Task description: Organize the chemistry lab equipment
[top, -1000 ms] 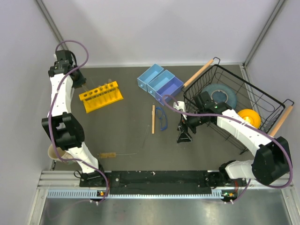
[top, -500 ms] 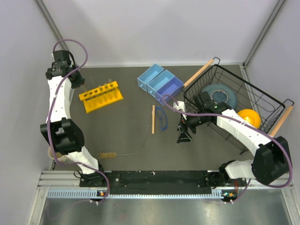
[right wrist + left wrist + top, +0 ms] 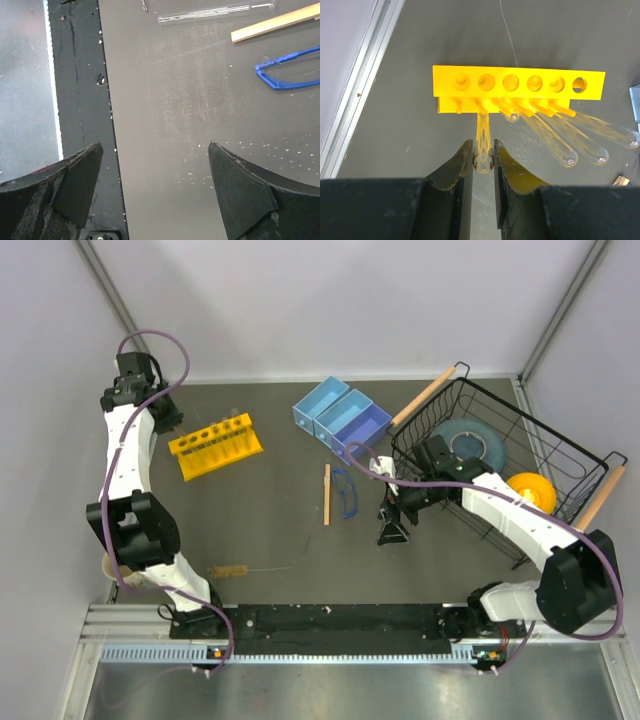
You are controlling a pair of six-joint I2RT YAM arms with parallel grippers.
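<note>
Between the left fingers [image 3: 457, 175], touching both, sits a glass tube [image 3: 483, 147].

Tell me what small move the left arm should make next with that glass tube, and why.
Probably ease the left gripper straight down a little, seating the glass tube in the yellow rack before releasing. Its fingers pinch the tube's upper end, the lower end meets the rack, and other tubes stand alongside. Whether it is fully seated is unclear.
</note>
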